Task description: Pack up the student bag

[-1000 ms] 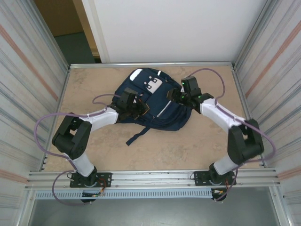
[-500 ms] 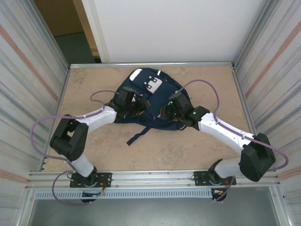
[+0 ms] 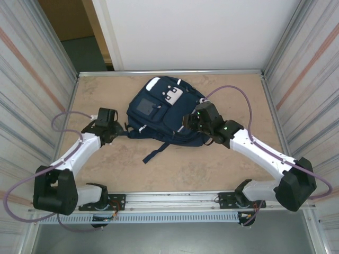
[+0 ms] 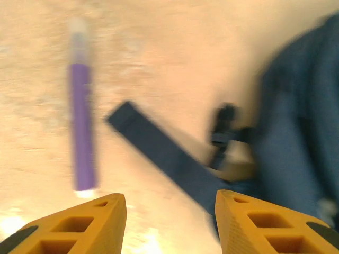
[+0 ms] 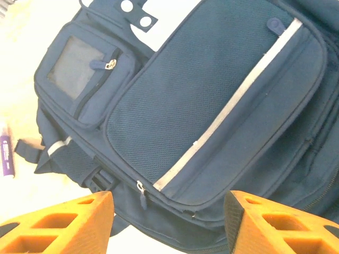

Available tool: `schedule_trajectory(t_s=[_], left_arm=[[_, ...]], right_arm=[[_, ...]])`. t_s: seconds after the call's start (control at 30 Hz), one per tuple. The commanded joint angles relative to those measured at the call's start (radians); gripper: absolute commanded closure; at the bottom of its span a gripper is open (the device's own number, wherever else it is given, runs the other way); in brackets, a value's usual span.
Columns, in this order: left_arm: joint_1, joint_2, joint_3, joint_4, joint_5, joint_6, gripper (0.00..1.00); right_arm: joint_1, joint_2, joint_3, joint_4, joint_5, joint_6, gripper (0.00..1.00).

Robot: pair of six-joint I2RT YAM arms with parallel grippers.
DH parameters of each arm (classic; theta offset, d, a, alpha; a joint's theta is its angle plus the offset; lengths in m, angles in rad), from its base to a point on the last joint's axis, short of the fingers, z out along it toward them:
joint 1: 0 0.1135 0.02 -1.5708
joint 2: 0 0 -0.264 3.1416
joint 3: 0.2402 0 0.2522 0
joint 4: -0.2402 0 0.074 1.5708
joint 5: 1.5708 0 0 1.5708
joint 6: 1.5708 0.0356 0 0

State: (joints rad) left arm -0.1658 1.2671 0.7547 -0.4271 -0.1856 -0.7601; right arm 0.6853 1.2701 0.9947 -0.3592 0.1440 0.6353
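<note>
Orange left fingers [image 4: 79, 225] and right fingers [image 5: 63, 222] gape (empty) by student bag [image 5: 212, 106].

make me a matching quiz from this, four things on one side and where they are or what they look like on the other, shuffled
Column one:
1. pen
2. bag
3. left gripper
4. right gripper

Column two:
a. navy with a pale stripe
b. open, over the mesh pocket
c. purple, lying on the table
d. open, over a loose strap

Pairs: 1-c, 2-a, 3-d, 4-b
</note>
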Motion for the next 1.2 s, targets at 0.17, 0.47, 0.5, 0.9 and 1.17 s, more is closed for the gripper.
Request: schedule_trajectory(t_s=[0.17, 0.47, 0.5, 0.9, 1.17], left_arm=[[0.063, 0.135, -0.027, 0.03, -0.099, 0.007, 0.57], [0.107, 0.305, -0.028, 0.078, 0.03, -0.022, 0.67], [0.107, 0.302, -0.049, 0.1, 0.036, -0.025, 0.7], [0.099, 0.06, -0.075, 0.037, 0.245, 0.019, 0.8], [-0.108, -0.114, -0.012, 0.215, 0.502, 0.183, 0.85]], right_arm=[[-0.019, 0.05, 0.049, 0.015, -0.093, -0.053, 0.43], [-0.03, 0.046, 0.045, 0.016, -0.112, -0.037, 0.43], [-0.031, 0.045, 0.045, 0.016, -0.113, -0.037, 0.43], [-0.067, 0.155, 0.101, 0.018, -0.26, 0.039, 0.42], [-0.118, 0.279, 0.194, 0.091, -0.514, 0.12, 0.41]])
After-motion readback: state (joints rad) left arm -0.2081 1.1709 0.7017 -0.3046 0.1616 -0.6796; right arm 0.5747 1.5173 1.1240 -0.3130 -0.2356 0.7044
